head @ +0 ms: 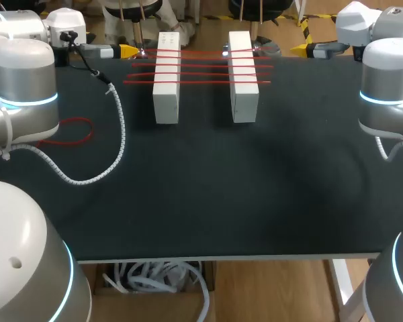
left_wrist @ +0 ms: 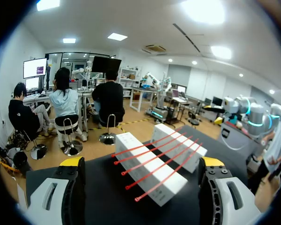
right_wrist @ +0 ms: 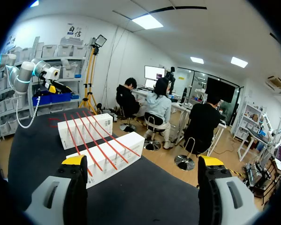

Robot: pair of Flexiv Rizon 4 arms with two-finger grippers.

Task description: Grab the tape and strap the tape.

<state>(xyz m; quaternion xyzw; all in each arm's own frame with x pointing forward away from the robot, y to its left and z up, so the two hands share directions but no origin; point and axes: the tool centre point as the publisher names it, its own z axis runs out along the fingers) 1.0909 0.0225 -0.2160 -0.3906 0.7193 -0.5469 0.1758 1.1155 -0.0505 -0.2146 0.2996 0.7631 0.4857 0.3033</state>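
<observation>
Five red straps (head: 200, 67) bridge two white boxes (head: 166, 87) near table (head: 201, 201) far edge, ends overhanging for grasping. Left gripper (left_wrist: 141, 164), right gripper (right_wrist: 140, 161) flank them, fingers wide, empty.

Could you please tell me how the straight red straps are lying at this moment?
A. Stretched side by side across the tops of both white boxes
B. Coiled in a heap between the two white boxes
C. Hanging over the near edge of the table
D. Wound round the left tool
A: the red straps run side by side over the top of the left white box and the right white box, bridging the gap between them.
</observation>
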